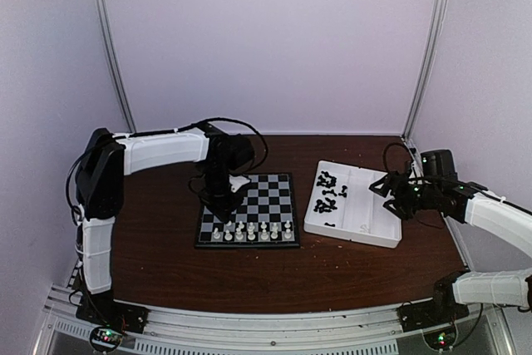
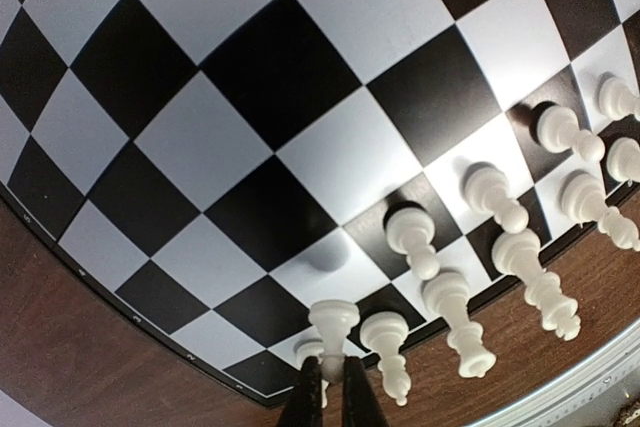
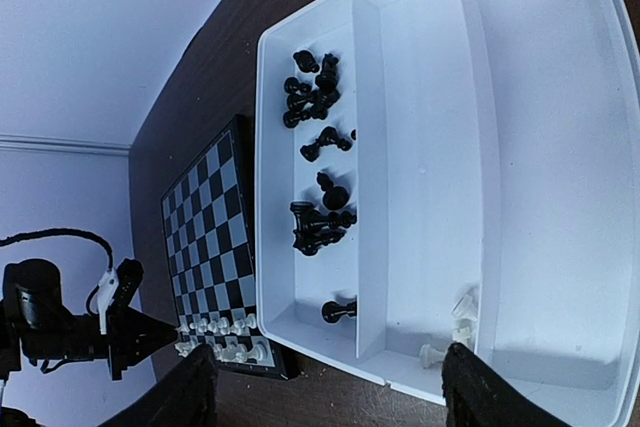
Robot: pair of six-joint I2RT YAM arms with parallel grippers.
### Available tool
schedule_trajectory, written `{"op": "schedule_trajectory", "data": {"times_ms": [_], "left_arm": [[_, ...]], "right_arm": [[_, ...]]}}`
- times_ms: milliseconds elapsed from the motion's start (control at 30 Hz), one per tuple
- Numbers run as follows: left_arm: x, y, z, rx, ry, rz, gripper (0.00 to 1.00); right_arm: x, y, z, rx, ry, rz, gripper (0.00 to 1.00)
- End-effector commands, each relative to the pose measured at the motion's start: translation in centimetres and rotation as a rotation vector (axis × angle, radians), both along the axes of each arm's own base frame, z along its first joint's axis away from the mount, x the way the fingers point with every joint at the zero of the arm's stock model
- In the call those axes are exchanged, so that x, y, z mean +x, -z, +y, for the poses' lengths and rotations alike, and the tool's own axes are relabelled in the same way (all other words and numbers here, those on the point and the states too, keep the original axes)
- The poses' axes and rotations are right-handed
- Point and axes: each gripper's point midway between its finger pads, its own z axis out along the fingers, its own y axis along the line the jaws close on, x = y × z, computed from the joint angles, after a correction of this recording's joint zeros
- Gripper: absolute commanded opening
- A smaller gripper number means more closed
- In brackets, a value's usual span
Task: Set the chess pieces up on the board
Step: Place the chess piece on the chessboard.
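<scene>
The left gripper (image 2: 327, 372) is clamped on the head of a white piece (image 2: 334, 315) held just above the near-left part of the board (image 1: 264, 193), beside the other white pieces (image 1: 258, 231) filling its two nearest rows. The right gripper (image 3: 335, 397) hovers with fingers apart over the white tray (image 1: 356, 237), where black pieces (image 3: 318, 157) lie in the compartment nearest the board.

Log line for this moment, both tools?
left tool: shut on white piece, over board's second row | right tool: open above tray | black pieces: in tray
</scene>
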Motion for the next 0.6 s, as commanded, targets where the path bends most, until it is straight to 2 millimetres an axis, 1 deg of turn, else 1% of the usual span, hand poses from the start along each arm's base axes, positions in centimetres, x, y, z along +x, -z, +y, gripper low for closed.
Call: {"op": "schedule_trajectory", "data": {"times_ms": [0,200,367,567], "left_arm": [[0.46,-0.07,-0.13,-0.006,0.014,0.006,0.0],[0.16,0.06,-0.41,-0.021,0.019,0.025,0.0],[-0.19,0.19,0.04,0.004,0.025,0.045,0.0],[-0.22,0.46,0.0,0.007,0.026,0.052,0.0]], "right_arm": [[-0.26,0.17,-0.12,0.006,-0.004,-0.006,0.76],[-0.14,0.38,-0.05,0.011,-0.003,-0.001,0.76],[0.01,0.38,0.11,0.018,-0.006,0.0,0.76],[0.17,0.44,0.25,0.026,-0.009,0.002,0.76]]}}
